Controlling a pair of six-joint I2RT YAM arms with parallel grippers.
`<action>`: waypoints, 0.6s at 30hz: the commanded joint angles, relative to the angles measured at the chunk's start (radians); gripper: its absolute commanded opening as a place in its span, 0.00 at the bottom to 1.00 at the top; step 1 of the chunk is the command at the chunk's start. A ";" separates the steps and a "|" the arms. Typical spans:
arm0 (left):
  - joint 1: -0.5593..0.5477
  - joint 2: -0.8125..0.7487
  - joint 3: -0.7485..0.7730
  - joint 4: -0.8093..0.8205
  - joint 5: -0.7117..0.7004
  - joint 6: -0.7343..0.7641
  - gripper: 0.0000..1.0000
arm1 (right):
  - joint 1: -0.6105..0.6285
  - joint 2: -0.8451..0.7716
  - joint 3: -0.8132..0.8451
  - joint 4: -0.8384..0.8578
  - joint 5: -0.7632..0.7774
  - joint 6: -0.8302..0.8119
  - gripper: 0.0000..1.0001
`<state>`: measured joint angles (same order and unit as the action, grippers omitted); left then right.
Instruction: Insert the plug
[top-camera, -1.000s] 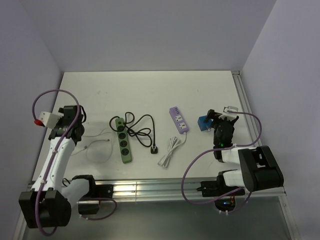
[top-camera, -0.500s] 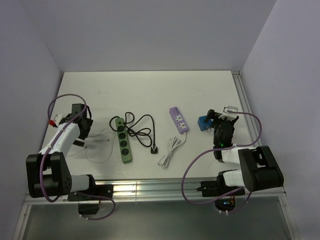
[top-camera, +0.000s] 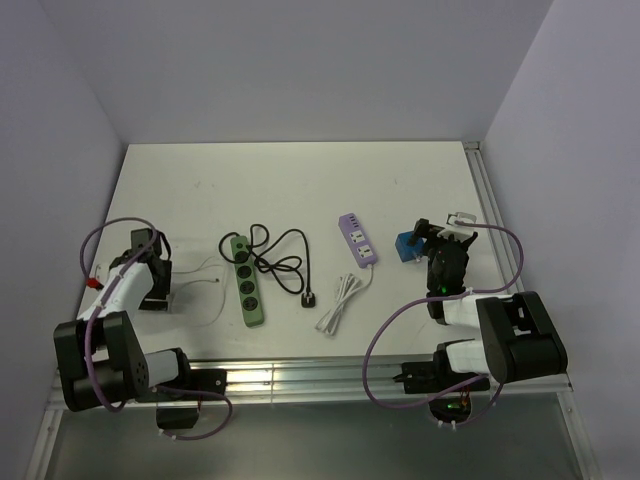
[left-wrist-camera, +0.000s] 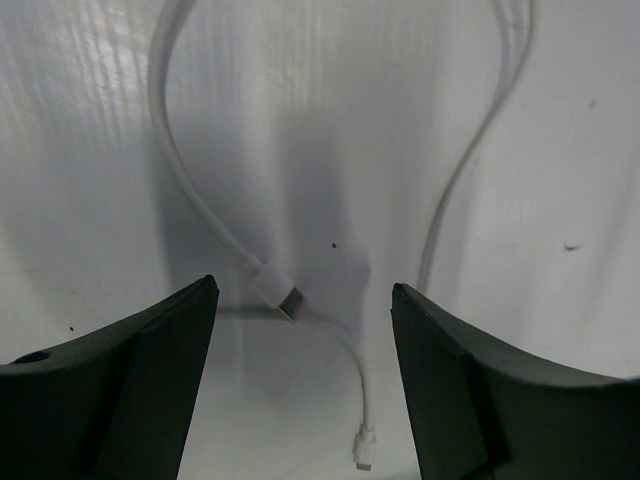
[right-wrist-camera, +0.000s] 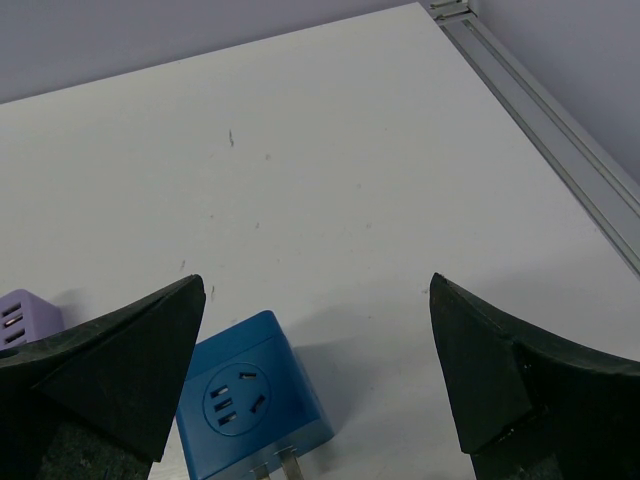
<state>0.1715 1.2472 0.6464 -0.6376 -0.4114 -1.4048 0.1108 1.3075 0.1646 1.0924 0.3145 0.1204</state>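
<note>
Eyeing the plug near the table's right edge, prongs toward the arm, just left of the right gripper, spread wide, holding nothing. Well apart from the left gripper.

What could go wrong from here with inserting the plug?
The plug sits off-centre under the open right pincer, well below the fingers, so closing now would grip nothing. The left pincer straddles a loose white cable, away from the green power strip; closing there could snag the cable.
</note>
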 joint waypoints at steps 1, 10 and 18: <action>0.049 -0.008 -0.030 0.026 0.028 -0.023 0.75 | 0.001 -0.007 0.033 0.058 0.024 -0.016 1.00; 0.103 0.015 -0.079 0.058 0.072 -0.039 0.66 | 0.001 -0.007 0.033 0.058 0.024 -0.015 1.00; 0.109 0.049 -0.093 0.079 0.097 -0.034 0.43 | 0.001 -0.008 0.033 0.058 0.026 -0.016 1.00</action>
<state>0.2749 1.2572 0.5865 -0.5854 -0.3588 -1.4284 0.1108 1.3075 0.1646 1.0920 0.3145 0.1204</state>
